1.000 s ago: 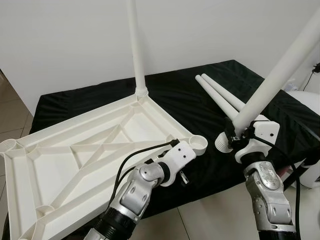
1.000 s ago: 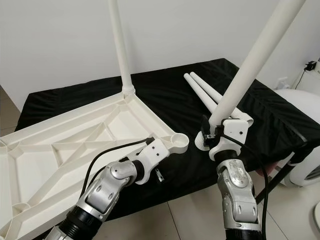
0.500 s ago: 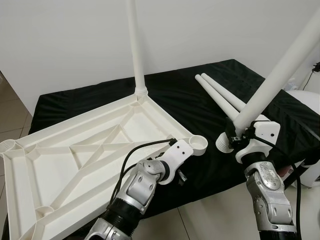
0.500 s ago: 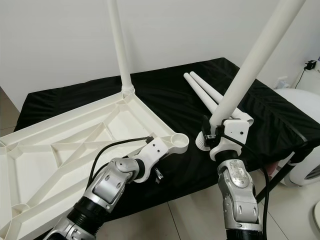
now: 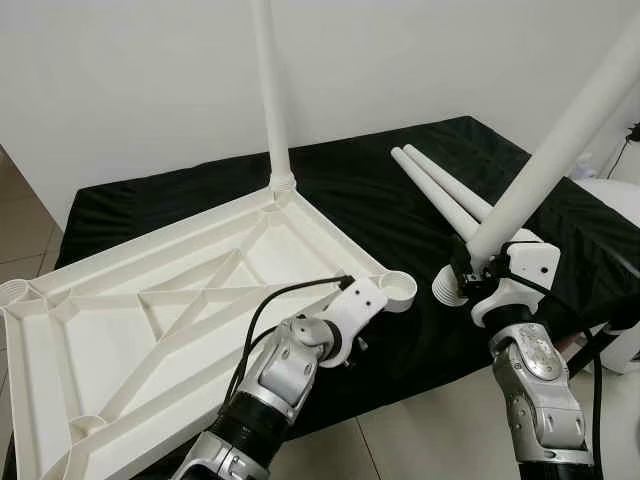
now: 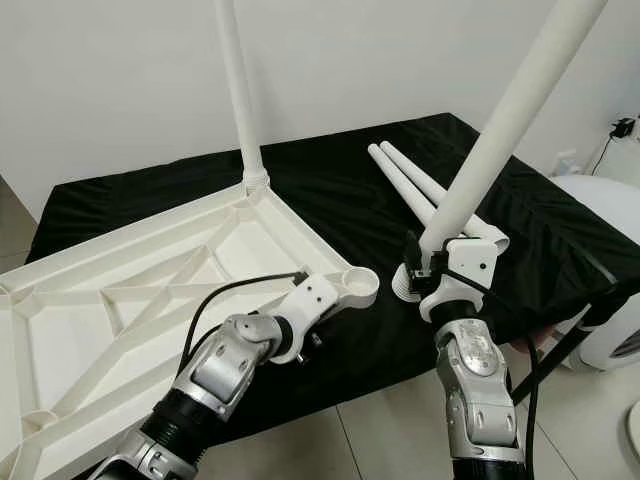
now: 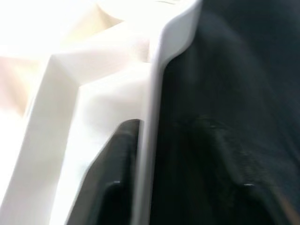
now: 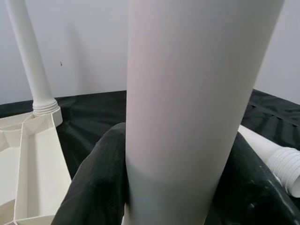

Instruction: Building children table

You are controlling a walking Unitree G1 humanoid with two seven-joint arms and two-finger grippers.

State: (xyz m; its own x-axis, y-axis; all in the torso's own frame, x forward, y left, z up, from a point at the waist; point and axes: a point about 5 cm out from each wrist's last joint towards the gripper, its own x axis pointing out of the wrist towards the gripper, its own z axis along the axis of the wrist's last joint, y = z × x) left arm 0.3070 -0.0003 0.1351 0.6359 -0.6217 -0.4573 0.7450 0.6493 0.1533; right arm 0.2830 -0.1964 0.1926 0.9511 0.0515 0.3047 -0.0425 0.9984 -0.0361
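Observation:
The white table top [image 5: 150, 310] lies upside down on a black cloth [image 5: 350, 190]. One white leg [image 5: 271, 100] stands screwed into its far corner. The near right corner has an empty round socket [image 5: 398, 290]. My left gripper [image 7: 178, 187] is at the rim beside that socket, open, with the white rim [image 7: 150, 140] between its fingers [image 7: 112, 183]. My right gripper [image 5: 468, 282] is shut on a second leg [image 5: 560, 140], which is tilted, its threaded end [image 5: 446, 288] low and just right of the socket. In the right wrist view that leg [image 8: 187, 93] stands between the black fingers [image 8: 98, 183].
Two loose legs [image 5: 440, 190] lie side by side on the cloth behind my right gripper. A white rounded appliance [image 5: 625, 340] stands at the far right with a cable near it. Tiled floor [image 5: 420, 440] lies below the cloth's front edge; a white wall is behind.
My left gripper has drawn in towards the table top's rim near the empty socket. The right gripper and its leg have barely moved.

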